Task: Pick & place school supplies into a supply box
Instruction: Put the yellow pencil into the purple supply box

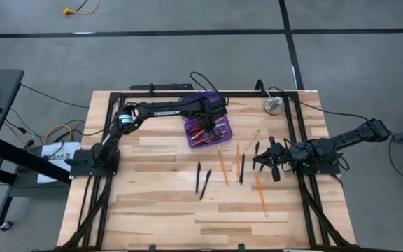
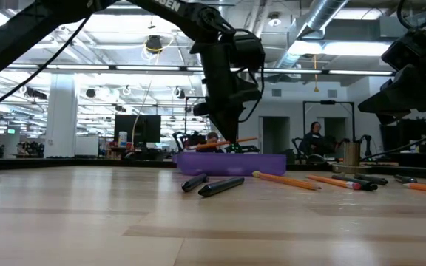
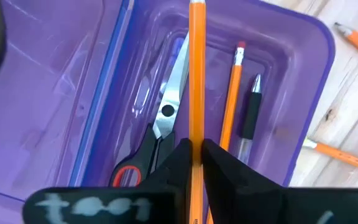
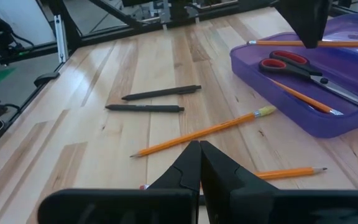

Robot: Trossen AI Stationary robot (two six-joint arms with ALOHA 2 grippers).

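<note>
Wooden table (image 1: 159, 203), perhaps an open workshop behind.

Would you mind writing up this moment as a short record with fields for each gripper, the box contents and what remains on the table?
left gripper: over the supply box, shut on an orange pencil
right gripper: shut, empty, near the table's right edge
box contents: red-handled scissors, another pencil, a black pen
left on table: two black pens, several orange pencils and further dark pens between the box and the right arm
other: grey metal disc at the far edge
</note>
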